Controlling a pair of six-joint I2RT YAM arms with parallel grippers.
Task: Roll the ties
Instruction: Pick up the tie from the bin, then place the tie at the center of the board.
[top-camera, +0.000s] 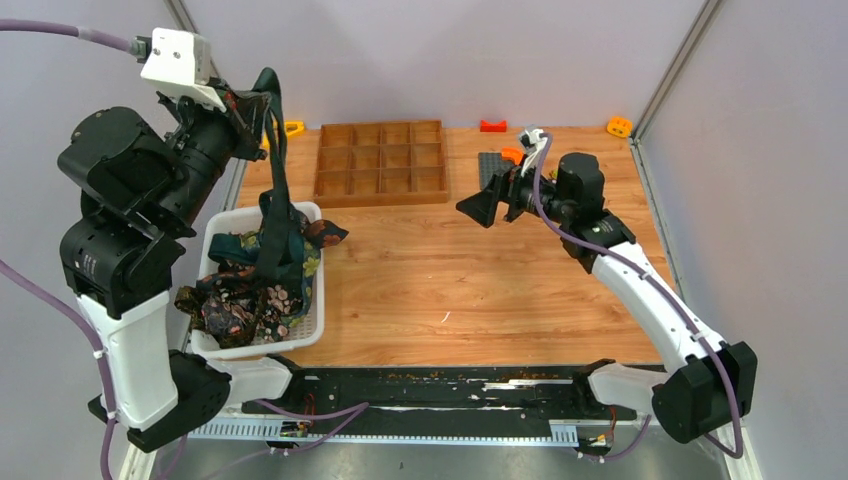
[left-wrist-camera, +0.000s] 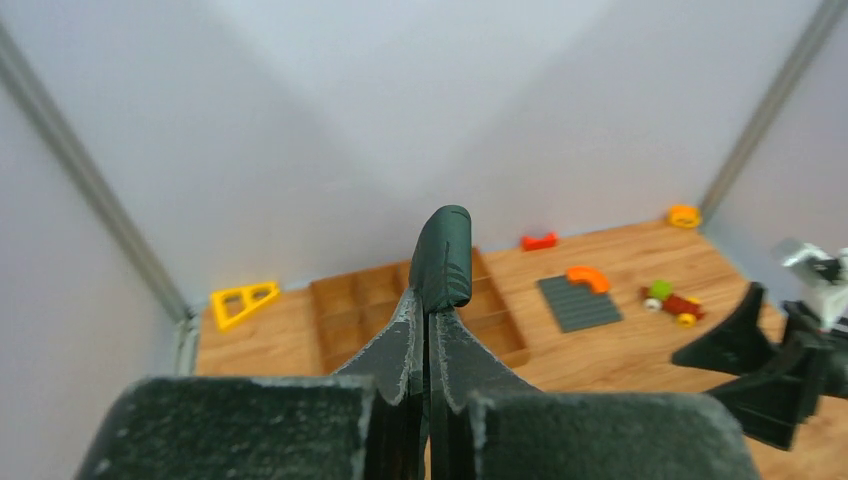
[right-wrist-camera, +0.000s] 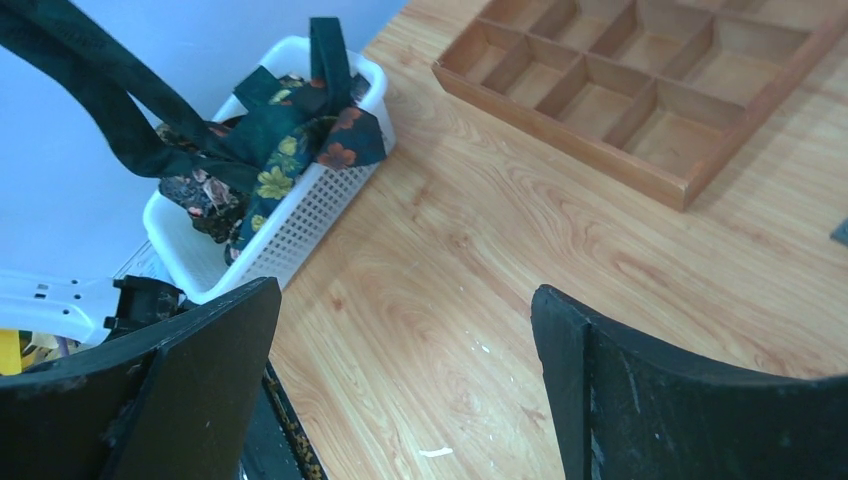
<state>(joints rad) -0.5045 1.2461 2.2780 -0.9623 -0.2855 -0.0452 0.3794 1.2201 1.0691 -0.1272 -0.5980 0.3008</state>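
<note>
A dark green tie (top-camera: 275, 190) hangs doubled from my left gripper (top-camera: 258, 108), which is raised high at the far left and shut on it. In the left wrist view the tie's fold (left-wrist-camera: 442, 255) sticks out past the closed left gripper (left-wrist-camera: 428, 300). Both strands of this tie (right-wrist-camera: 120, 110) drop into a white basket (top-camera: 262, 350) that holds more ties (top-camera: 240, 300), brown patterned and teal, in a heap. My right gripper (top-camera: 481, 208) hovers wide open over the middle of the table, facing the basket (right-wrist-camera: 300, 215). The right gripper (right-wrist-camera: 405, 295) has only bare wood between its fingers.
A wooden compartment tray (top-camera: 380, 160) lies at the back centre. Behind my right arm are a grey baseplate (top-camera: 490, 165) and small orange and red toy pieces (top-camera: 492, 125). A yellow triangle (left-wrist-camera: 245, 300) sits by the back left wall. Grey walls close three sides.
</note>
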